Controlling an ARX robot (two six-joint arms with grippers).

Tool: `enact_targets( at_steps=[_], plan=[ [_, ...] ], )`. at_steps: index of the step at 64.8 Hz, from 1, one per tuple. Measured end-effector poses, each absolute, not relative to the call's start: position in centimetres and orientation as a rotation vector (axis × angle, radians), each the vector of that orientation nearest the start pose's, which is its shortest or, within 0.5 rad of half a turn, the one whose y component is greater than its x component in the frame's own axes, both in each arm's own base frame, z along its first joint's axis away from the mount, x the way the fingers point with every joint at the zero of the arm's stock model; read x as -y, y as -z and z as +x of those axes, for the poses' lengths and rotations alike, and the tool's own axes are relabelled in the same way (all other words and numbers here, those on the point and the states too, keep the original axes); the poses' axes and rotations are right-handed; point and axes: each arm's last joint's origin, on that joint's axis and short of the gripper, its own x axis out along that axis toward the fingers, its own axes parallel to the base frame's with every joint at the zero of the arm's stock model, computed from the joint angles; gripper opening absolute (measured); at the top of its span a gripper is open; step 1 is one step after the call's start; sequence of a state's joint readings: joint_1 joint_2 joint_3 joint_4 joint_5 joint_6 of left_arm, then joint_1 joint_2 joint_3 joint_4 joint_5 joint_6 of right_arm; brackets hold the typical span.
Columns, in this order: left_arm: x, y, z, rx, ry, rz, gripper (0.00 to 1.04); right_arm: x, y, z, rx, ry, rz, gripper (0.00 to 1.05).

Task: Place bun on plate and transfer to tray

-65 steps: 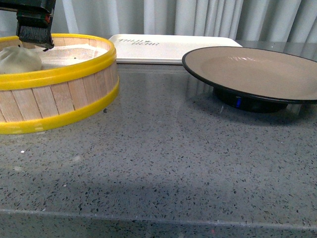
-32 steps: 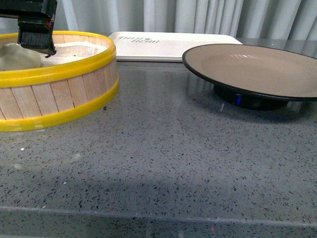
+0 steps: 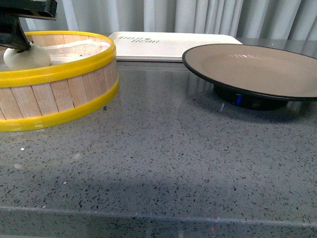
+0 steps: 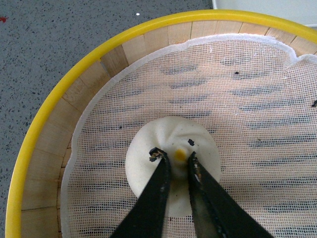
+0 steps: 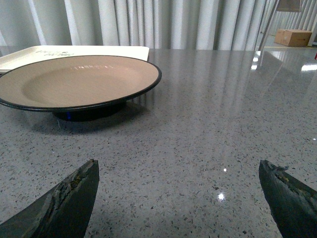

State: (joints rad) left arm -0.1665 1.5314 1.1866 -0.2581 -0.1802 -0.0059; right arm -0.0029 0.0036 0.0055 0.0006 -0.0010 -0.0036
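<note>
Over the steamer basket (image 3: 64,94), my left hand (image 4: 175,159) is pinched nearly shut on the knotted top of the bun (image 4: 173,136), my right hand (image 5: 178,166) hangs wide open and empty above the bench (image 3: 173,163) near the plate (image 3: 257,69), so plating and the move to the tray (image 3: 173,47) are both left to do.

On the countertop (image 3: 163,163) the steamer basket (image 3: 64,94) stands at the left and the plate (image 3: 257,69) at the right, well apart. The tray (image 3: 173,47) lies behind, between the two. The bun (image 4: 171,136) is in the basket, over its mesh liner (image 4: 257,99).
</note>
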Motion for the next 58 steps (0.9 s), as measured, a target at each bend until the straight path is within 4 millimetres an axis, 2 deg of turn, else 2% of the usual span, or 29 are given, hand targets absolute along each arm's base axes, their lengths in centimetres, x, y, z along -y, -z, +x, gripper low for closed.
enact_targets(
  at_steps=[2, 14, 20, 29, 38, 45, 53, 58],
  plan=[
    [5.1, -28.6, 33.6, -0.593, -0.015, 0.099, 0.03, 0.0, -16.5, 9.8, 0.002, 0.002, -0.004, 0.96],
    [5.1, -29.1, 33.7, -0.585, -0.008, 0.115, 0.04, 0.0, -16.5, 9.8, 0.002, 0.002, -0.004, 0.96],
    [5.2, -29.9, 33.7, -0.571, -0.001, 0.125, 0.04, 0.0, -16.5, 9.8, 0.002, 0.002, -0.004, 0.96],
    [5.5, -32.6, 33.4, -0.513, 0.014, 0.136, 0.04, 0.0, -16.5, 9.8, 0.002, 0.002, -0.004, 0.96],
    [6.9, -36.3, 32.8, -0.424, 0.046, 0.151, 0.04, 0.0, -16.5, 9.8, 0.002, 0.002, -0.004, 0.96],
    [9.5, -39.3, 31.9, -0.348, 0.111, 0.174, 0.04, 0.0, -16.5, 9.8, 0.002, 0.002, -0.004, 0.96],
    [13.4, -41.1, 31.0, -0.293, 0.212, 0.189, 0.04, 0.0, -16.5, 9.8, 0.002, 0.002, -0.004, 0.96],
    [18.1, -41.3, 30.7, -0.277, 0.321, 0.206, 0.04, 0.0, -16.5, 9.8, 0.002, 0.002, -0.004, 0.96]
  ],
)
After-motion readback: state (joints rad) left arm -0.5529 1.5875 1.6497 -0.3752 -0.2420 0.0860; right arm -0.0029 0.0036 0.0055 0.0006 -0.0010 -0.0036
